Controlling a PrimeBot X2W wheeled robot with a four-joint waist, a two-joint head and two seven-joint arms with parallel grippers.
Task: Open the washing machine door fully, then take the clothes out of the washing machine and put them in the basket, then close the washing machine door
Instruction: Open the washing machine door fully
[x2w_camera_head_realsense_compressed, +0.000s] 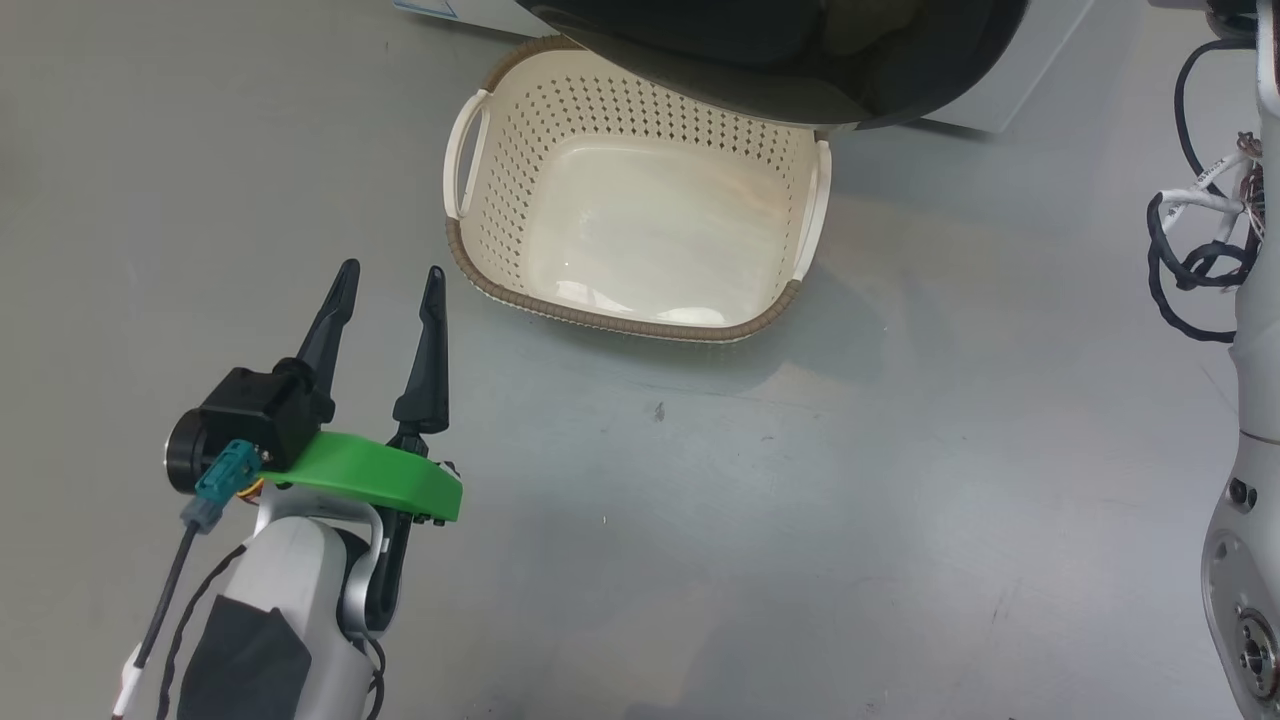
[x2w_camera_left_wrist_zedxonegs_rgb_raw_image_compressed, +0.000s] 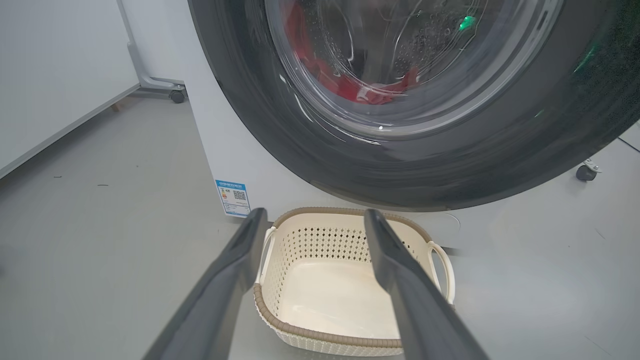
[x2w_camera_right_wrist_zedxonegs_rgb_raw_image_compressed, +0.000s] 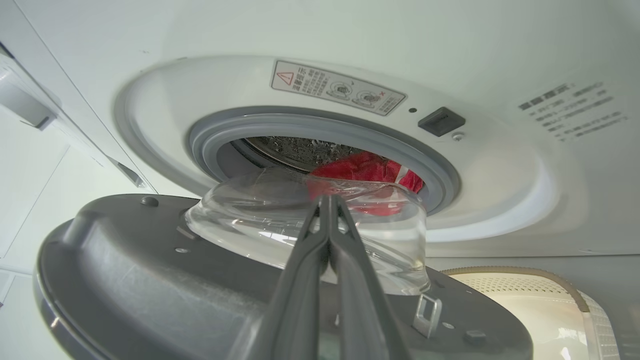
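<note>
The washing machine door (x2w_camera_head_realsense_compressed: 760, 80), black-rimmed, hangs partly open over the far edge of the cream basket (x2w_camera_head_realsense_compressed: 620, 320). My left gripper (x2w_camera_head_realsense_compressed: 392, 270) stands open above the floor, left of the basket, holding nothing. In the left wrist view its fingers frame the basket (x2w_camera_left_wrist_zedxonegs_rgb_raw_image_compressed: 300, 330) below the door (x2w_camera_left_wrist_zedxonegs_rgb_raw_image_compressed: 240, 100), with red clothes (x2w_camera_left_wrist_zedxonegs_rgb_raw_image_compressed: 350, 90) showing through the glass. My right gripper (x2w_camera_right_wrist_zedxonegs_rgb_raw_image_compressed: 327, 199) is shut and empty. It points at the glass bowl (x2w_camera_right_wrist_zedxonegs_rgb_raw_image_compressed: 260, 215) on the door's grey inner face (x2w_camera_right_wrist_zedxonegs_rgb_raw_image_compressed: 150, 280); contact is unclear. Clothes (x2w_camera_right_wrist_zedxonegs_rgb_raw_image_compressed: 360, 167) lie in the washing machine (x2w_camera_right_wrist_zedxonegs_rgb_raw_image_compressed: 500, 175) drum.
My pale right forearm (x2w_camera_head_realsense_compressed: 1250, 400) with looped cables runs down the right edge. A white panel on a castor (x2w_camera_left_wrist_zedxonegs_rgb_raw_image_compressed: 176, 95) stands left of the machine (x2w_camera_left_wrist_zedxonegs_rgb_raw_image_compressed: 235, 160). The door's latch hook (x2w_camera_right_wrist_zedxonegs_rgb_raw_image_compressed: 427, 315) sticks up near the basket (x2w_camera_right_wrist_zedxonegs_rgb_raw_image_compressed: 550, 280). Grey floor lies around the basket.
</note>
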